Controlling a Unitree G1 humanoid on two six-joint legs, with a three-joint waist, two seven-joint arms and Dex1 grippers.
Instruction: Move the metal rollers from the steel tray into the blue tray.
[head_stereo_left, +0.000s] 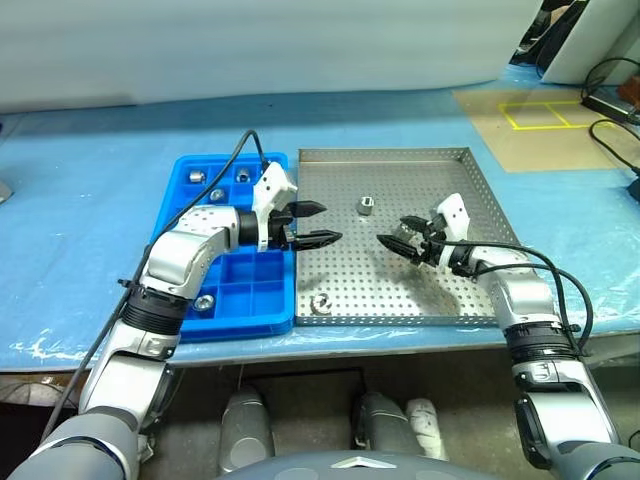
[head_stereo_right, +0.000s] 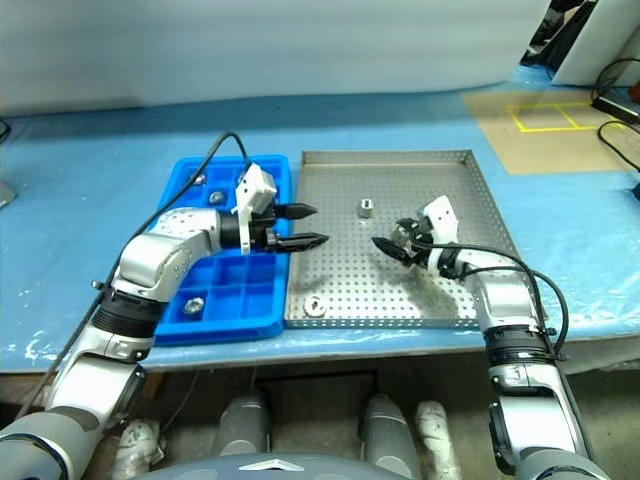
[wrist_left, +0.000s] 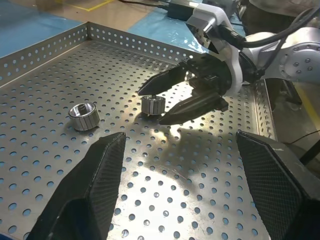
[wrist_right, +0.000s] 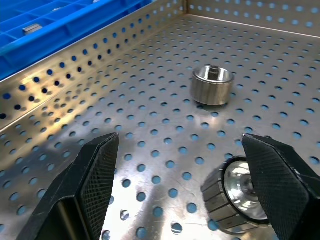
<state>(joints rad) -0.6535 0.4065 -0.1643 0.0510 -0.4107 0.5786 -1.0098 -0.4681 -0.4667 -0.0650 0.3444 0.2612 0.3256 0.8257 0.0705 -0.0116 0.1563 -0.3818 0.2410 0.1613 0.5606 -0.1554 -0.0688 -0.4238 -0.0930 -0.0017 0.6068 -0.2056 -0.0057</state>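
Our right gripper (head_stereo_left: 392, 243) has its two black fingers spread wide apart, with nothing held between them. It hangs low over the right middle of the steel tray (head_stereo_left: 470, 190) and points toward the left. A shiny metal roller (wrist_right: 239, 201) lies on the holey floor just inside one finger (wrist_right: 282, 185), and we cannot tell if it touches that finger. In the left wrist view this same roller (wrist_left: 152, 105) sits right by the tips of the right gripper.

Our left gripper (head_stereo_left: 325, 224) is also open, and its fingers hold nothing. It pokes out over the left edge of the steel tray and points to the right, toward the other gripper. The two grippers face each other with a bare patch of tray floor between them.

Further out, a second roller (head_stereo_left: 366, 206) stands alone near the middle of the steel tray, toward the far side. A third roller (head_stereo_left: 321, 304) lies close to the near rim, by the left corner.

The blue tray (head_stereo_left: 180, 172) sits just beside the steel tray, on its left side, and the two look like they touch. Some rollers are already in its little boxes. Three (head_stereo_left: 197, 174) sit in the far boxes, and one roller (head_stereo_left: 204, 301) is in a near box, next to our left arm.

Both trays rest on a table with a blue cover (head_stereo_left: 90, 210).
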